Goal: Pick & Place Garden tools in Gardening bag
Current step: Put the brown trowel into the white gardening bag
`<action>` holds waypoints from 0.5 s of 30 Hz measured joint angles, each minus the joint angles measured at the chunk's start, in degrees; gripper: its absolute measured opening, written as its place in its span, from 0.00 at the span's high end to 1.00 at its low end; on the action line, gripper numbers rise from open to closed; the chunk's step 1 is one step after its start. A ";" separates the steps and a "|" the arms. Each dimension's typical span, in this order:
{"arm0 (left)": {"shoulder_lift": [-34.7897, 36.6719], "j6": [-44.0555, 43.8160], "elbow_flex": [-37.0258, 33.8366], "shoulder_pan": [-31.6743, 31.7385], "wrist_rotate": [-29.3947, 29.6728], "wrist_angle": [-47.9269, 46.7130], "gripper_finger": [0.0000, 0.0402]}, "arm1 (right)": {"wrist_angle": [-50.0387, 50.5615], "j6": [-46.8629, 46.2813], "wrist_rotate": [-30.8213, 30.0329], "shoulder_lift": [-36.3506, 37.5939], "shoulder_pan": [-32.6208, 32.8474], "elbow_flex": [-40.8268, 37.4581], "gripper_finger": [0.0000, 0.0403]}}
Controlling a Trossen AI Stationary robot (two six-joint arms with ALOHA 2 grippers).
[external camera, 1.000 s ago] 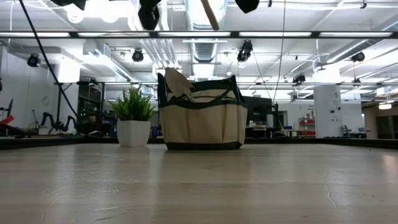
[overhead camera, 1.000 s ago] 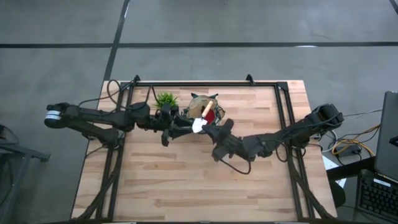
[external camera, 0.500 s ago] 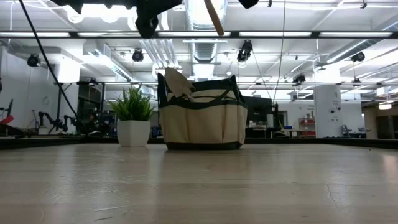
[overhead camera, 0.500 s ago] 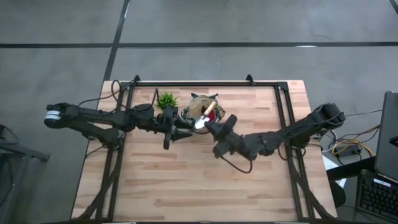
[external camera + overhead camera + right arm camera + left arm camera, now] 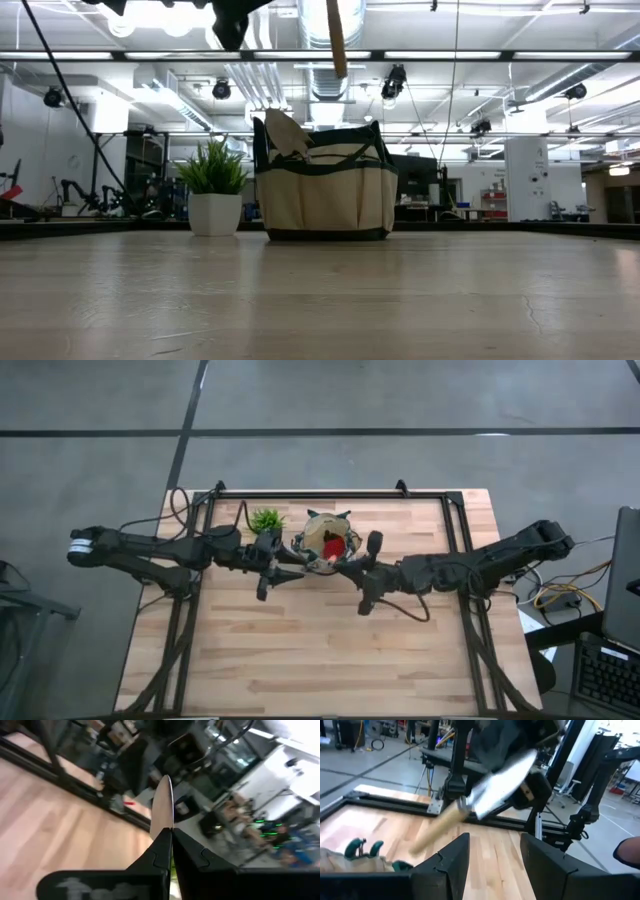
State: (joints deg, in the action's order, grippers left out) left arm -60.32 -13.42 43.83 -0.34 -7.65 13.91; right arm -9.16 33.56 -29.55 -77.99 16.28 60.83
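On the wooden bench [image 5: 300, 650] the gardening bag [image 5: 328, 544] already holds tools, while the right tool [image 5: 345, 568], clamped on a wooden-handled trowel [image 5: 492, 787], hangs above it, undropped; left tool [image 5: 290, 563] open beside

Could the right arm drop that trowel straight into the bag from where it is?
Probably yes. The right gripper, jaws shut on the trowel, hangs over the gardening bag, whose open top faces up. The left gripper waits beside it.

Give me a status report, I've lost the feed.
Right gripper shut on the trowel, handle down over the gardening bag. Left gripper open, empty, beside the bag. Potted plant next to bag, not blocking.
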 joint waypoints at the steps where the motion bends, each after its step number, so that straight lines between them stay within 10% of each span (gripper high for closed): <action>1: 0.36 0.33 0.00 0.00 0.01 0.09 0.55 | 0.02 -1.24 1.22 0.20 -0.42 -0.54 0.98; 15: 4.05 2.92 0.00 0.00 0.01 -0.39 0.55 | -19.03 -9.94 6.26 -0.60 -2.73 -13.72 0.98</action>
State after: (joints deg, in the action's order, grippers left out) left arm -56.26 -10.50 43.83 -0.34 -7.64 13.52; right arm -28.20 23.62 -23.29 -78.59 13.55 47.11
